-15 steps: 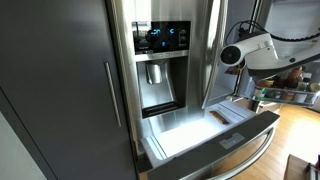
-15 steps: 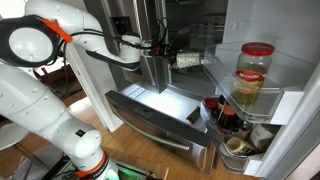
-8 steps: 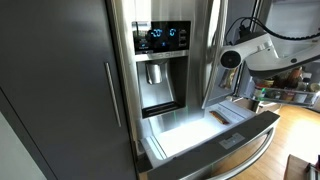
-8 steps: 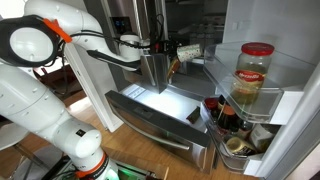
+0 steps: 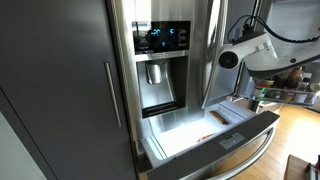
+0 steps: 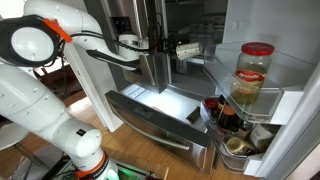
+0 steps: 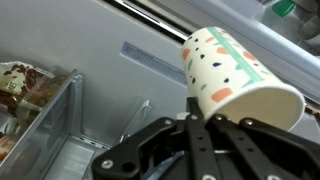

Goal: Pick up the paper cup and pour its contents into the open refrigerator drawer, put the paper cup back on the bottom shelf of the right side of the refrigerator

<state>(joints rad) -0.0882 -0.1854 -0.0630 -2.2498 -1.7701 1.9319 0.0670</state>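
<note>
Cup (image 7: 235, 75) in fingers (image 7: 197, 135), well above drawer (image 6: 150, 122)

The wooden floor (image 5: 299, 124) (light planks) carries the refrigerator (image 5: 160, 60) directly.

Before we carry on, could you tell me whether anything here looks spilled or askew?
The paper cup: it lies tipped on its side in the gripper, by the open refrigerator, which suits pouring. Orange-red bits lie in the open drawer below.

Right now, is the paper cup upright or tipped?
Tipped. In the wrist view the paper cup, held by the end effector, lies slanted nearly sideways, not standing on its base.
</note>
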